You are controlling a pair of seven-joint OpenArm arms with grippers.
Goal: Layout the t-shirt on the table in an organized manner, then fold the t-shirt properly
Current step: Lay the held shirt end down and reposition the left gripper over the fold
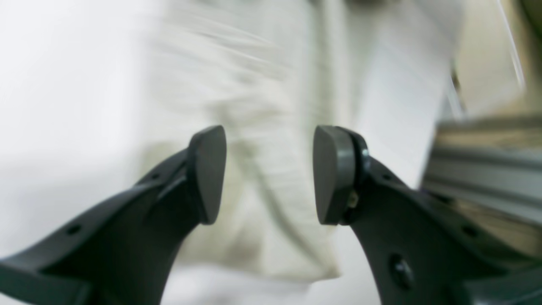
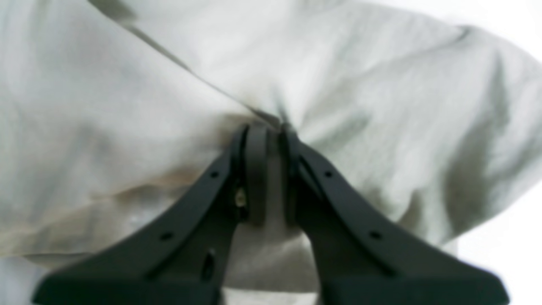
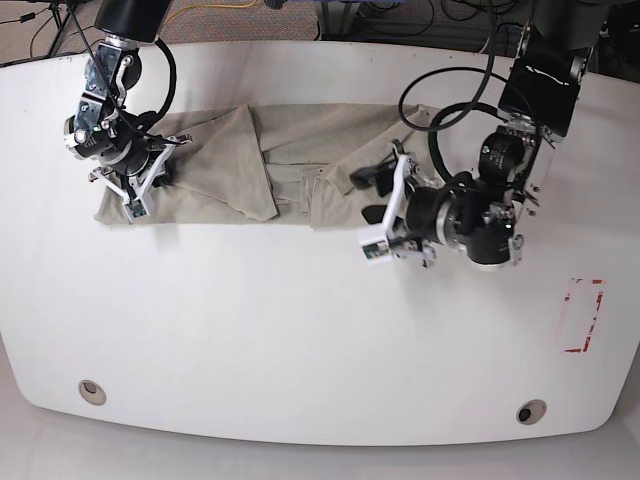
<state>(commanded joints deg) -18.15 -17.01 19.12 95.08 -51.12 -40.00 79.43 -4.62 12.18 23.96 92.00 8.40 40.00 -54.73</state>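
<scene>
Pinching t-shirt (image 3: 250,165) left edge: right pincer (image 2: 271,140); left pincer (image 1: 269,173) released.

Your base view looks straight down on the table (image 3: 300,330); both wrist cameras peer close past their fingers onto the t-shirt (image 3: 290,160).

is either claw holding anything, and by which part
The right claw pinches the t-shirt at a bunched fold near its end; the left claw is open, holding nothing.

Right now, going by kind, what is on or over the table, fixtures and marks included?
t-shirt: 1
Grippers: 2, left gripper open, right gripper shut on the t-shirt
Grey grommet holes: 2
Red-outlined rectangle mark: 1
Total: 6
</scene>
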